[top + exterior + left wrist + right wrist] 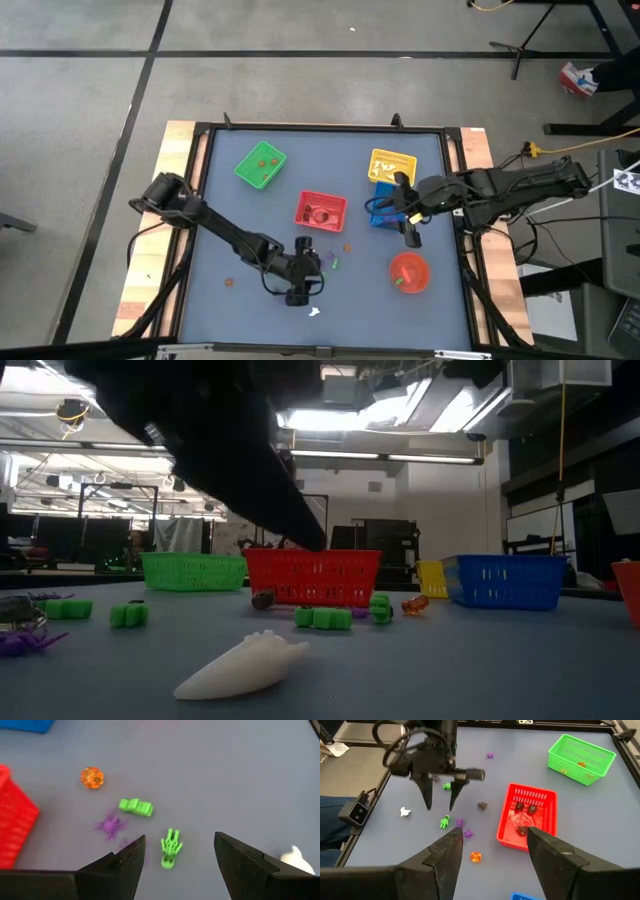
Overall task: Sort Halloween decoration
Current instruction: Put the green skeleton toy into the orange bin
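Note:
Small Halloween trinkets lie loose on the blue-grey table: a green skeleton (171,848), a green block (136,807), a purple spider (109,825), an orange pumpkin (92,777) and a white piece (296,858). My left gripper (180,842) hangs open over the table's near middle (297,295), fingers slanting down. The skeleton lies just ahead between its fingers, untouched. My right gripper (411,238) hovers open and empty near the blue basket (380,212); in its wrist view (493,832) it looks over the red basket (527,817).
A green basket (260,165) and a yellow basket (392,165) stand at the far side, and a round red bowl (408,272) at the near right. The red basket holds dark trinkets. An orange piece (228,283) lies at the near left. Wooden rails edge the table.

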`<state>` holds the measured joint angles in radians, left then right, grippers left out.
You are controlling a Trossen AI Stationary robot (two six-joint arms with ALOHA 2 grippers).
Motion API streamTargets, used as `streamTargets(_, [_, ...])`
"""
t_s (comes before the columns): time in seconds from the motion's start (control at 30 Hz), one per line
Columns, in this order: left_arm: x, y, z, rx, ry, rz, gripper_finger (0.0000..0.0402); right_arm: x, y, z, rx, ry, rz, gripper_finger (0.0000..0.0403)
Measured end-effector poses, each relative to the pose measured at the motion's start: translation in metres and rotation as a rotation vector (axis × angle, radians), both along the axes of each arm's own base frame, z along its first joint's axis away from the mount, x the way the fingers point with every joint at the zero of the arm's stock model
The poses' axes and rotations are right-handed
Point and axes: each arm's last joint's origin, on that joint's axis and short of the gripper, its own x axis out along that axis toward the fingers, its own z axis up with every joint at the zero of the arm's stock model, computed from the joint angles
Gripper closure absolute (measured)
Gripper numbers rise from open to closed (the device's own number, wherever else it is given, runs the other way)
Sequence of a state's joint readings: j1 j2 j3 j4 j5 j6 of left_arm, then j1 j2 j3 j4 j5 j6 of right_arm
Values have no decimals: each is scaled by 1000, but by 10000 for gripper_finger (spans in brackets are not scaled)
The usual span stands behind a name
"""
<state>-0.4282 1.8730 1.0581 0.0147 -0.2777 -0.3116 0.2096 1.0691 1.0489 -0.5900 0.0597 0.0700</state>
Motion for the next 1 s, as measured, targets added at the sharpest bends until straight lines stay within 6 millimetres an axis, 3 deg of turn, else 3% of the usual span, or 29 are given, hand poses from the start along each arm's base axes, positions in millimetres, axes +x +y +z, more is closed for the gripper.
streamTargets(0.43, [6,-3,-36,20,52,-9,182,24,5,-24,-24,112,0,182])
streamTargets(0.63, [7,-4,-42,26,64,-8,186,30,6,-31,-32,146,-1,182])
streamTargets(1.0, [7,-4,-42,26,70,-12,271,32,7,-34,-34,154,0,182])
